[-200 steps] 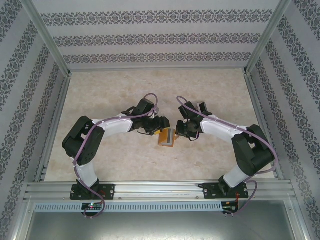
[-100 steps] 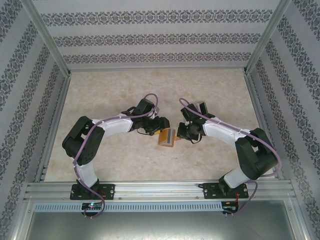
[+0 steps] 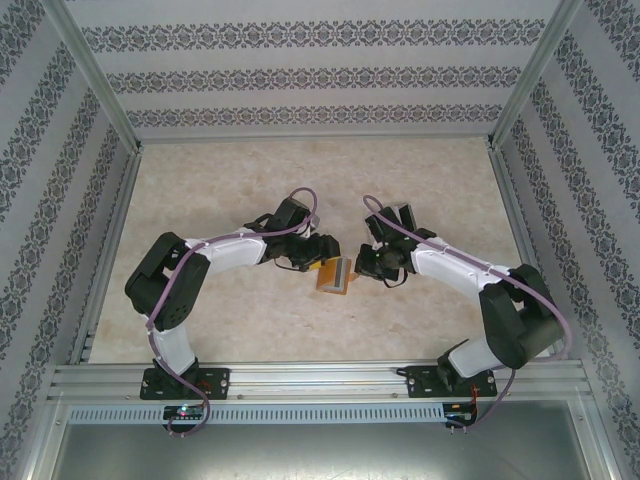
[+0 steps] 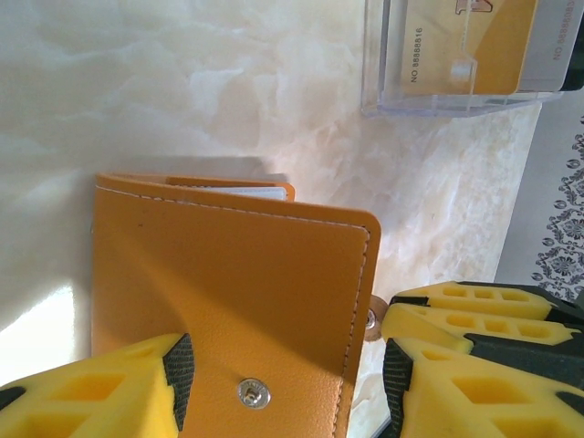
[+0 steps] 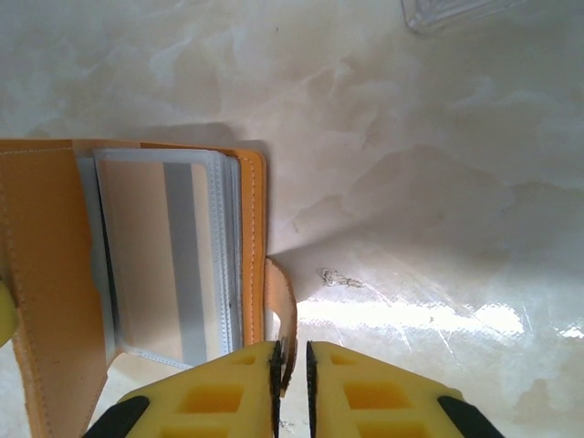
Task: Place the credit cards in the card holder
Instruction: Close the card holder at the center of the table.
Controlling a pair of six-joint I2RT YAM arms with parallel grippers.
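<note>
The orange-tan card holder (image 3: pixel 335 275) stands open on the table between both grippers. My left gripper (image 4: pixel 287 374) is open and straddles its outer cover (image 4: pixel 228 283) by the snap. The left pad lies on the leather; the right pad stands clear of the edge. My right gripper (image 5: pixel 292 351) is nearly shut by the clasp tab (image 5: pixel 285 301). A pale card with a grey stripe (image 5: pixel 169 265) sits in the clear inner sleeves. An orange-yellow credit card (image 4: pixel 479 41) lies in the clear plastic box (image 4: pixel 392 64) beyond the holder.
The clear box's corner (image 5: pixel 456 11) sits past the holder on bare marble tabletop (image 5: pixel 411 182). Patterned walls and metal rails (image 3: pixel 110 250) enclose the table. Both arms crowd the middle, left gripper (image 3: pixel 318 262) and right gripper (image 3: pixel 358 266) almost touching.
The right arm's elbow has swung right and nearer while its gripper stayed at the card holder. The left arm and the card holder have hardly moved.
</note>
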